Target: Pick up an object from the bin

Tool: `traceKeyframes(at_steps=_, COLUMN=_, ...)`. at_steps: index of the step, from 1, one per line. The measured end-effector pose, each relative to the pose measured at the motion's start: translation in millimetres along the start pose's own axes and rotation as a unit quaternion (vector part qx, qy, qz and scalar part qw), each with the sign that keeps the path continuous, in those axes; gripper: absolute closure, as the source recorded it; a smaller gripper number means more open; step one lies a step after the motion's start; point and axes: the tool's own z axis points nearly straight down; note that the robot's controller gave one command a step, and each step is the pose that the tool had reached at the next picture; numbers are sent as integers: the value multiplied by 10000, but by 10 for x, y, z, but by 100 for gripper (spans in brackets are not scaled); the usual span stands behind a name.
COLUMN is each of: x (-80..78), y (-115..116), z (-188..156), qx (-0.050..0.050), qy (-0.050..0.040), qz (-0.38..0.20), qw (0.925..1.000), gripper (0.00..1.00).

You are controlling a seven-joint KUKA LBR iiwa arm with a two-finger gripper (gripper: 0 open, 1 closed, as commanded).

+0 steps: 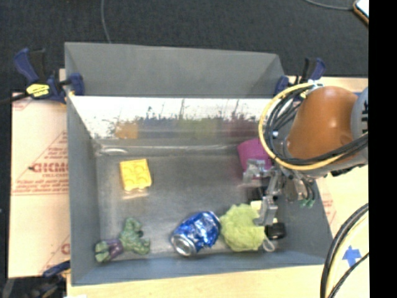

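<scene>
Yellow-green fuzzy lump (240, 228) lies by the near wall of the grey metal bin (186, 194), toward its right corner. At the lump's right edge hangs the tool (270, 219); open or closed, I cannot tell. Just left lies a crushed blue metal can (196, 232), farther left a green-and-purple toy figure (123, 241). A yellow plastic block (135, 174) sits well apart.
</scene>
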Motion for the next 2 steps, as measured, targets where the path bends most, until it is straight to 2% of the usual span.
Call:
traceKeyframes(at_steps=1, x=0, y=0, z=0, qx=0, qy=0, qz=0, qw=10000, gripper=0)
traceKeyframes(at_steps=2, x=140, y=209, z=86, qx=-6, qy=-3, qz=201, qw=9998, gripper=0)
